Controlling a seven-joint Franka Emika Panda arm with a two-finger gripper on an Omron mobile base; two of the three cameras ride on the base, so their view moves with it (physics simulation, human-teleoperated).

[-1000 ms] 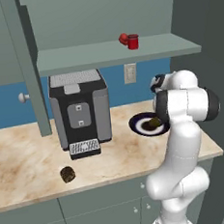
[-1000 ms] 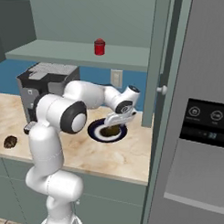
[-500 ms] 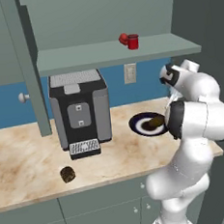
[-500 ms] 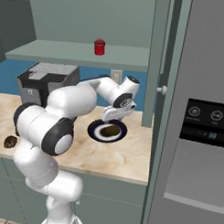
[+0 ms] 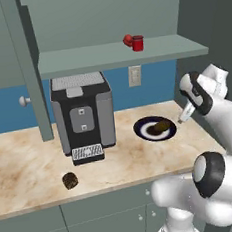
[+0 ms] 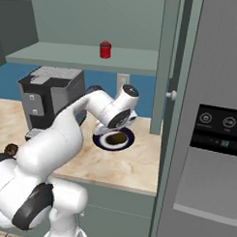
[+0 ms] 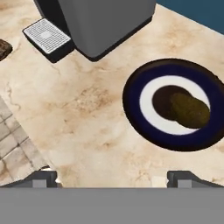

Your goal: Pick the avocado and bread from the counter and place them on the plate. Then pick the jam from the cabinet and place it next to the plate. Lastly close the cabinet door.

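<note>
on the glossy round plate (image 7: 135, 83), a smooth egg-shaped avocado (image 7: 190, 110) (pincer (image 7: 112, 177) spread, empty)

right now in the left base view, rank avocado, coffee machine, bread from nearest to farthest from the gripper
1. The avocado, on the plate just left of the gripper.
2. The coffee machine, farther left, mid-counter.
3. The bread, farthest, near the counter's front edge on the left.

End effector (image 7: 112, 177) raised, fingers apart
</note>
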